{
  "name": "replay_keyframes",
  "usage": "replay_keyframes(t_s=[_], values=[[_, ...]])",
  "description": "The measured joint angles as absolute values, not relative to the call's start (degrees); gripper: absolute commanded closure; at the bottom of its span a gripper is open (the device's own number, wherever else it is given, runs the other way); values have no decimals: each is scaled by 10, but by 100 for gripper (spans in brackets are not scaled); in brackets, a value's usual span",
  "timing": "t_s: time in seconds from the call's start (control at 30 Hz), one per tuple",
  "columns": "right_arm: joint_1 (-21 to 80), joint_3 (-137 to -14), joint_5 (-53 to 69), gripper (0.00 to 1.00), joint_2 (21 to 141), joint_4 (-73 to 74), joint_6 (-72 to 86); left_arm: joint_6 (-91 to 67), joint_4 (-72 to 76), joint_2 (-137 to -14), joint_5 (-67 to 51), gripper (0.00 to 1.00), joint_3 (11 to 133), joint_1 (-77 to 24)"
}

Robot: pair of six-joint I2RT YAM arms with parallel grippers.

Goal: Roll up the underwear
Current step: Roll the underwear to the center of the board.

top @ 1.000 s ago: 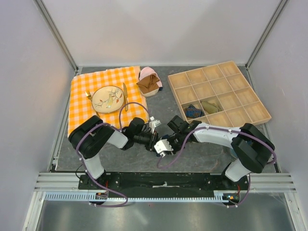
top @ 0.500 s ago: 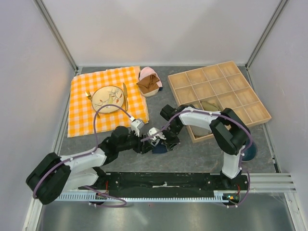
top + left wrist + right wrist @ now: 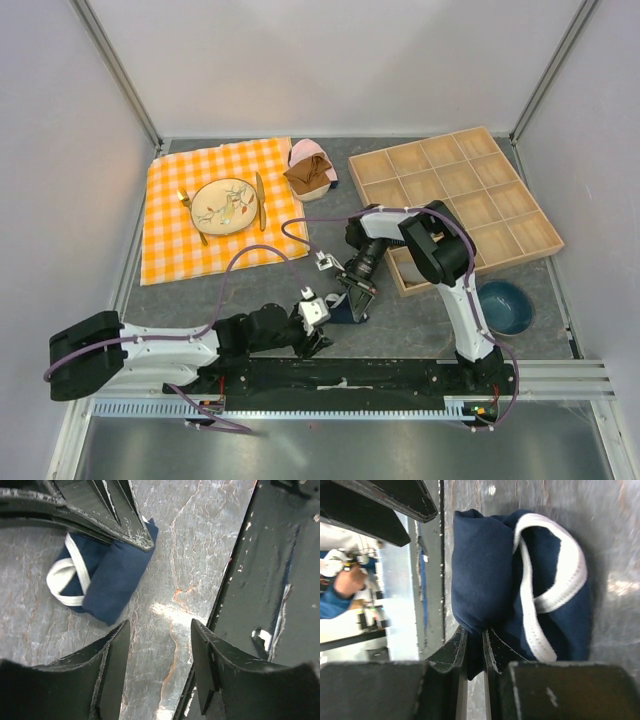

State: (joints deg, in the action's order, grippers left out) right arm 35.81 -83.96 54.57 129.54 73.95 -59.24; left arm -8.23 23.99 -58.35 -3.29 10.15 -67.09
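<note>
As it is bunched into a compact navy bundle, the underwear (image 3: 480,565) lies on the grey surface (image 3: 195,545) close to the near edge, between my two tools, with its white trim looped on one side. My right tool (image 3: 474,652) is clenched on a fold of the navy cloth. My left tool (image 3: 159,667) is released, jaws apart, near the bundle and not touching it. Further right are a wooden tray (image 3: 470,150) of compartments and a blue bowl (image 3: 503,305). At far left a plate (image 3: 225,205) sits on an orange checked cloth (image 3: 170,240), with brown and pink garments (image 3: 310,172) beside it.
</note>
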Motion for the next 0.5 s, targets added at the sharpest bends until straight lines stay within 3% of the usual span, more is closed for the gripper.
replay_keyframes(t_s=[0.5], values=[[348, -839, 525, 83, 1331, 808, -558, 140, 223, -767, 94, 40, 219, -770]])
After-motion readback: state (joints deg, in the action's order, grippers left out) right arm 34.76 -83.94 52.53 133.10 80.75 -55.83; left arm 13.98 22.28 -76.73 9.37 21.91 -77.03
